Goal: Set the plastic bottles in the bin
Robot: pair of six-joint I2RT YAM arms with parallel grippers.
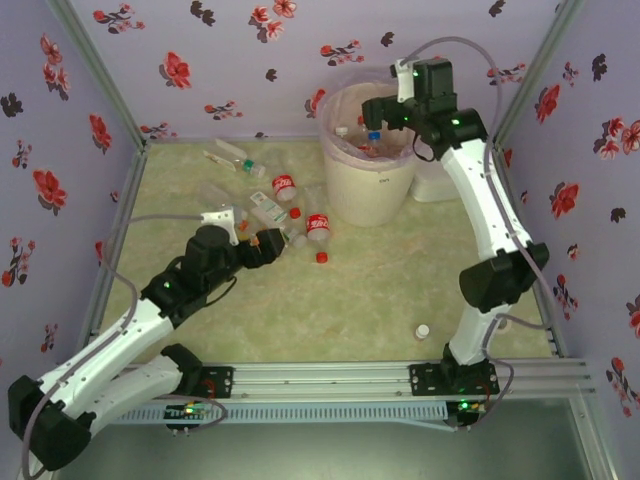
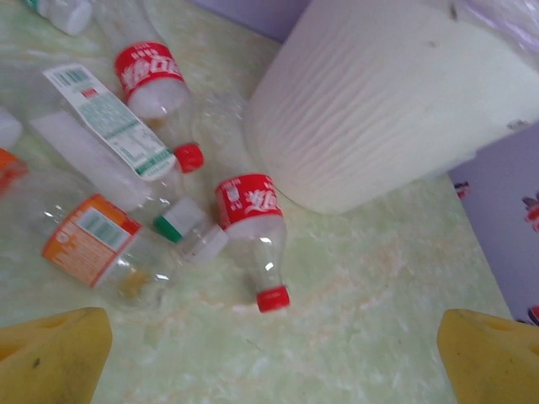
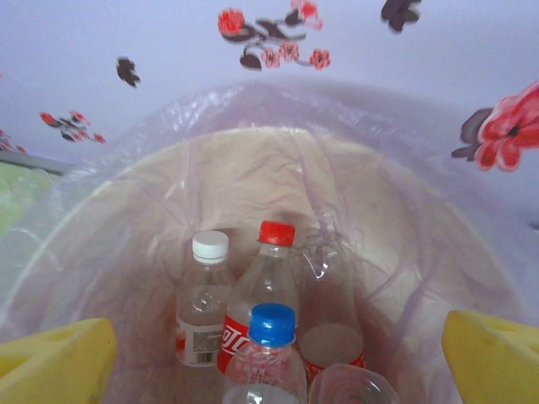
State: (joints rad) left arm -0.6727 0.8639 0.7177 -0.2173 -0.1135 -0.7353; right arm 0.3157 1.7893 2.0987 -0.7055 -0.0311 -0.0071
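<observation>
Right jaws spread wide, empty, over bin [image 1: 368, 190]; several bottles [image 3: 261, 311] inside. Left jaws spread, empty, well above loose bottles [image 2: 253, 231] on bench [image 1: 380, 300] beside bin. Risk: crowded pile, so closing may nip two or send round bottle rolling.

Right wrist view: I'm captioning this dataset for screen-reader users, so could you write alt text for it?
Looking down into the bag-lined bin, where a white-capped bottle, a red-capped bottle and a blue-capped bottle stand roughly upright. The open right gripper hangs above, yellow fingertips at the bottom corners; floral wall behind.
</observation>
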